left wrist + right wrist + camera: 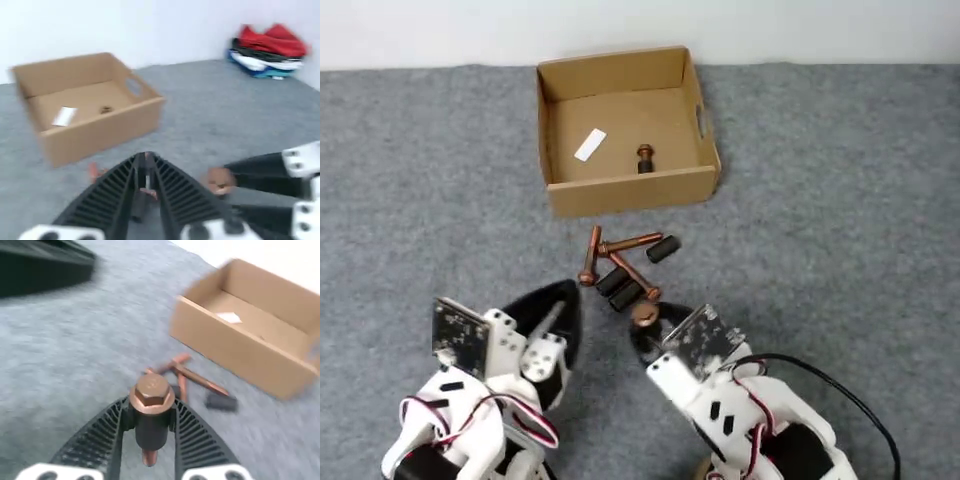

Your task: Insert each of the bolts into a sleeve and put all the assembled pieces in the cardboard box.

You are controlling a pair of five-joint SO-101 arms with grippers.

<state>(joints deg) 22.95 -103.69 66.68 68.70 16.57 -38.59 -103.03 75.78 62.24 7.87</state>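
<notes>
Our right end effector (150, 407) is clamped on a black sleeve (151, 432) with a copper bolt (152, 390) through it, head above the fingers and tip poking out below. It hangs well above the grey surface (840, 200), just on the near side of the loose pile. The left end effector (145, 162) sits close beside it, narrowed to a slit, with nothing we can make out between the fingers.

One finished piece (645, 158) already lies in the box (630, 190), near a white slip (590, 145). Three bare bolts (630, 241) and three loose sleeves (626, 295) lie crossed between the arms and the box.

We judge the carry to the box as the step in hand, and the risks sit along that path:
- the grip is on the sleeve alone – tip the wrist too far and the bolt may slide out
- a low path would plough through the pile and scatter parts, perhaps rolling a sleeve off
- the box's near wall stands in the way; clipping it could shove the box or knock the piece free
- the two arms are close – a swing could bump them
</notes>
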